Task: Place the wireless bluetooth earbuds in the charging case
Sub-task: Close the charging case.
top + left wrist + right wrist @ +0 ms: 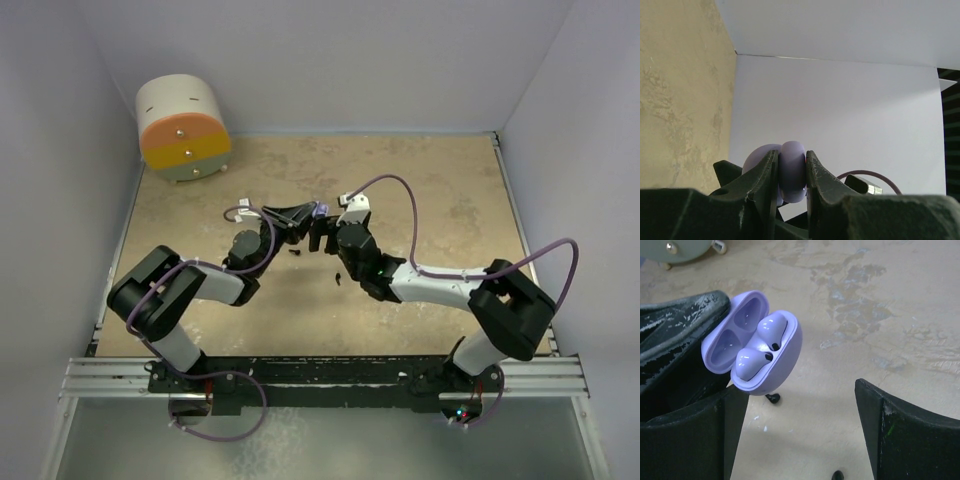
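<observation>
My left arm (190, 285) comes in low with its elbow bent and its forearm angled toward the middle of the table (440, 190). My left gripper (303, 214) is clamped on the lavender charging case (787, 347), whose lid (735, 332) is swung open. The case seems to be lifted off the surface. No earbuds sit in its wells. My right arm (440, 285) stretches in from the other side with its wrist tipped down. My right gripper (322, 238) faces the case, jaws wide apart and holding nothing. Two black earbuds (772, 398) lie on the table below, apart from each other.
</observation>
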### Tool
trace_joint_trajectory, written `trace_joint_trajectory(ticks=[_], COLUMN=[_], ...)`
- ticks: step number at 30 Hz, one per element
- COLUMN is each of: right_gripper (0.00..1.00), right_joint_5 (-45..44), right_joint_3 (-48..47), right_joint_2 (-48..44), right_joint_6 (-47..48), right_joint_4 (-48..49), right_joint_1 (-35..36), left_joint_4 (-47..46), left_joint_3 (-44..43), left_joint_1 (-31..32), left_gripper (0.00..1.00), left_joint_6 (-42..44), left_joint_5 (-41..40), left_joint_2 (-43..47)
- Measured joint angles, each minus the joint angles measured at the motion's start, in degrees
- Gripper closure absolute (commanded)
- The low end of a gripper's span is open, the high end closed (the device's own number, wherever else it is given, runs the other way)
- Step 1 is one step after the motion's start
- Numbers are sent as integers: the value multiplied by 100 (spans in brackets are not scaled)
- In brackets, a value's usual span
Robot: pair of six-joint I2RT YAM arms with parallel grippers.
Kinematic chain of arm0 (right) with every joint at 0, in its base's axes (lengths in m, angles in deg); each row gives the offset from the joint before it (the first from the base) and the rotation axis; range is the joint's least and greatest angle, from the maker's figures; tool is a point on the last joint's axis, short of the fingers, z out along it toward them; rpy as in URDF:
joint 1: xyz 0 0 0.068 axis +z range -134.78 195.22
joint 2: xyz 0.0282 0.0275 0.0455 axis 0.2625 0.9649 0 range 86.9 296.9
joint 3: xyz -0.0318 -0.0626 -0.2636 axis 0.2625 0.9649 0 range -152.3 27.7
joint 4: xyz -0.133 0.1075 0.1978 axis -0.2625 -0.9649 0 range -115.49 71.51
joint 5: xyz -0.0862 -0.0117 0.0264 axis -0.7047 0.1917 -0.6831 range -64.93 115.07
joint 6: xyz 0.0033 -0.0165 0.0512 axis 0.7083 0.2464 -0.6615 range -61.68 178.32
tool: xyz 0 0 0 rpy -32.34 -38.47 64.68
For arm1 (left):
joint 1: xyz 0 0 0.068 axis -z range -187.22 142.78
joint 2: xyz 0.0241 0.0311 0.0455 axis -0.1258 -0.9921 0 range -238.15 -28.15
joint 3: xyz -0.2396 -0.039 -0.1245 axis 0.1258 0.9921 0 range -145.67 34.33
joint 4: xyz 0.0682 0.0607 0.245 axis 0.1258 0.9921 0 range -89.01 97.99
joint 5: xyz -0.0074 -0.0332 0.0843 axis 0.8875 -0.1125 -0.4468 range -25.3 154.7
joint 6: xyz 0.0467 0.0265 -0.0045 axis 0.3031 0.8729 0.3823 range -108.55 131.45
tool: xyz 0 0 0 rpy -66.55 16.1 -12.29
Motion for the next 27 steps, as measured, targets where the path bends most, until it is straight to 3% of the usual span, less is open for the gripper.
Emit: trace_joint_trajectory(ticks=[13,27], right_gripper=[11,0], right_joint_5=[-627,-1027], right_joint_3=[205,713], right_joint_2=[98,-787], right_joint_6=[127,-372], right_joint_4=[623,96], right_joint_1=[28,26], left_joint_4=[114,385], left_joint_3=[13,273], left_joint_1=[50,-205], left_gripper=[100,100], left_joint_6=[-149,92], left_joint_5=[-90,175], left_joint_2=[-7,-9])
